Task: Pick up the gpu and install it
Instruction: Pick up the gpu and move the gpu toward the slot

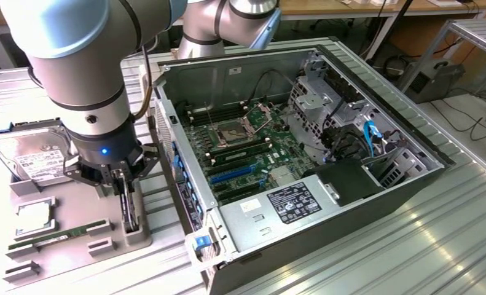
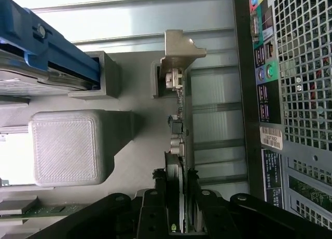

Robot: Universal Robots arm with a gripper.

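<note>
Exterior view: arm stands over the grey tray (image 1: 72, 212) on the exterior view's left, beside the open computer case (image 1: 218, 80). The gripper (image 1: 125, 196) is down on the gpu (image 1: 130, 216), which stands on edge in its holder at the tray's case-side margin, not yet lifted. The hard drive (image 1: 34, 161) and memory stick (image 1: 50, 238) sit in their own nests, well apart from the grasp. The blue expansion slots (image 1: 230, 175) on the motherboard (image 1: 243, 147) are bare. Risk, as I judge it: the card is long and held near its middle, so a lift that isn't straight could bind it in the holder and drag the tray along. Wrist view: the fingers (image 2: 158, 193) flank the gpu (image 2: 176, 126) and look pressed against both faces, pinching its thin edge. The silver bracket (image 2: 179, 50) is at the far end, tucked against a holder post. The case's rear grille (image 2: 306, 94) runs just beside the tray (image 2: 140, 145). Risks: a thin-edge pinch may let the card pivot or slip under its own weight. The bracket could catch on the post. On the way over, a free end could clip the case wall.
</note>
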